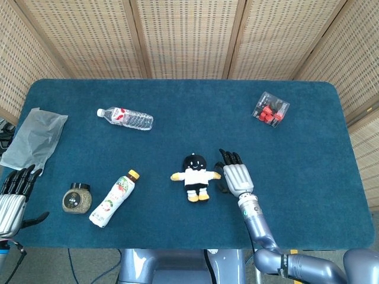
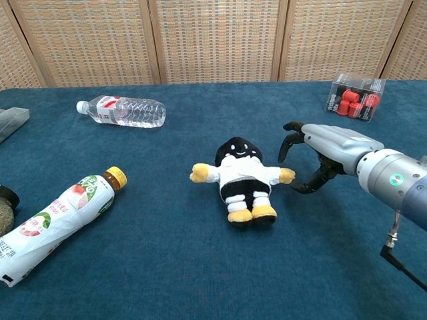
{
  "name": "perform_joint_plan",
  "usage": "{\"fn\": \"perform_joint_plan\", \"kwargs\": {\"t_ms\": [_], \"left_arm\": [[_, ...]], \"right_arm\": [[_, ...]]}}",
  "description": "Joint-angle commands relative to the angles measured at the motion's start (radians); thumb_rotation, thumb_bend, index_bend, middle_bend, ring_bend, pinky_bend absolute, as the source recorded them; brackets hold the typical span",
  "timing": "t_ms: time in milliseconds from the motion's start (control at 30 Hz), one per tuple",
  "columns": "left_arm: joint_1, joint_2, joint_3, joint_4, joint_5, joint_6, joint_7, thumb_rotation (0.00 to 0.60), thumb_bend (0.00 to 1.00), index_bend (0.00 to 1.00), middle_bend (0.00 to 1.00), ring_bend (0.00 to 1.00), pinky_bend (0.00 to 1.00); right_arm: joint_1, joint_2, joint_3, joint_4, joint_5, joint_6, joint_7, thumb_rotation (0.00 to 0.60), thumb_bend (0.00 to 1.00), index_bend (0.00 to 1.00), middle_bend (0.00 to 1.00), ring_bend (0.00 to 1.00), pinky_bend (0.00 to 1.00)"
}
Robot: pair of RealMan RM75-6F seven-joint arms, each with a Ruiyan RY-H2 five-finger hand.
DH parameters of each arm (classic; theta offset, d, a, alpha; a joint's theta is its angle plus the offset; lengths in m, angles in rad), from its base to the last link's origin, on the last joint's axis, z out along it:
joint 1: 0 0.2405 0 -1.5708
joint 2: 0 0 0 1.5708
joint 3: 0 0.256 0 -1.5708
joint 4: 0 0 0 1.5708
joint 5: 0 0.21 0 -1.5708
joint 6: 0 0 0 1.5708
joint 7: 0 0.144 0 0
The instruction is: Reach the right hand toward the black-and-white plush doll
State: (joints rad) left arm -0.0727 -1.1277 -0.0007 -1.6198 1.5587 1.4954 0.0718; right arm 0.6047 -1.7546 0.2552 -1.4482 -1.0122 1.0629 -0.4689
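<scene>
**One small gap between the right hand and the doll**

One hand matters here: the right hand (image 2: 313,157) hangs just above the tabletop (image 1: 308,177), grasping nothing, its dark fingers (image 2: 291,137) curled apart like a claw toward the black-and-white plush doll (image 2: 240,180). The doll lies on its back just to that hand's left, its yellow mitt nearly at the fingertips; whether they touch cannot be told. Its long axis runs head-far to feet-near, arms spread crosswise. It looks soft and squashy, black head, white shirt, yellow feet, on blue felt-like cloth. The left hand (image 1: 13,198), fingers apart and empty, sits well away at the tabletop's edge, so the right is much nearer.

Farther out lie a smooth juice bottle (image 2: 60,217) and a ribbed clear water bottle (image 2: 120,110).
</scene>
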Motion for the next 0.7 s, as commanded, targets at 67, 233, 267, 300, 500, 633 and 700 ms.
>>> {"fn": "perform_joint_plan", "kwargs": {"t_ms": [67, 233, 267, 300, 500, 633, 700], "left_arm": [[-0.001, 0.000, 0.000, 0.001, -0.001, -0.001, -0.002, 0.600, 0.05, 0.00, 0.00, 0.00, 0.00], [-0.001, 0.001, -0.001, 0.003, -0.005, -0.004, -0.005, 0.600, 0.05, 0.00, 0.00, 0.00, 0.00], [-0.002, 0.001, -0.002, 0.003, -0.006, -0.004, -0.005, 0.600, 0.05, 0.00, 0.00, 0.00, 0.00], [-0.002, 0.001, -0.002, 0.003, -0.007, -0.004, -0.005, 0.600, 0.05, 0.00, 0.00, 0.00, 0.00], [-0.003, 0.001, -0.002, 0.003, -0.009, -0.007, -0.006, 0.600, 0.05, 0.00, 0.00, 0.00, 0.00], [-0.002, 0.001, -0.003, 0.002, -0.009, -0.005, -0.007, 0.600, 0.05, 0.00, 0.00, 0.00, 0.00], [-0.003, 0.001, -0.003, 0.002, -0.010, -0.006, -0.007, 0.600, 0.05, 0.00, 0.00, 0.00, 0.00]], "right_arm": [[0.007, -0.007, 0.002, 0.012, 0.002, -0.002, 0.006, 0.600, 0.46, 0.40, 0.03, 0.00, 0.02], [0.018, -0.015, 0.003, 0.026, 0.016, -0.006, 0.005, 0.600, 0.46, 0.40, 0.03, 0.00, 0.02], [0.020, -0.016, 0.003, 0.028, 0.018, -0.007, 0.004, 0.600, 0.46, 0.40, 0.04, 0.00, 0.02], [0.021, -0.018, 0.002, 0.030, 0.021, -0.008, 0.003, 0.600, 0.46, 0.41, 0.04, 0.00, 0.02], [0.031, -0.029, -0.002, 0.048, 0.029, -0.011, 0.001, 0.600, 0.46, 0.43, 0.05, 0.00, 0.02], [0.036, -0.036, -0.002, 0.057, 0.026, -0.007, 0.004, 0.600, 0.50, 0.46, 0.08, 0.00, 0.04], [0.038, -0.040, -0.001, 0.061, 0.023, -0.003, 0.009, 0.600, 0.54, 0.49, 0.09, 0.00, 0.05]]}}
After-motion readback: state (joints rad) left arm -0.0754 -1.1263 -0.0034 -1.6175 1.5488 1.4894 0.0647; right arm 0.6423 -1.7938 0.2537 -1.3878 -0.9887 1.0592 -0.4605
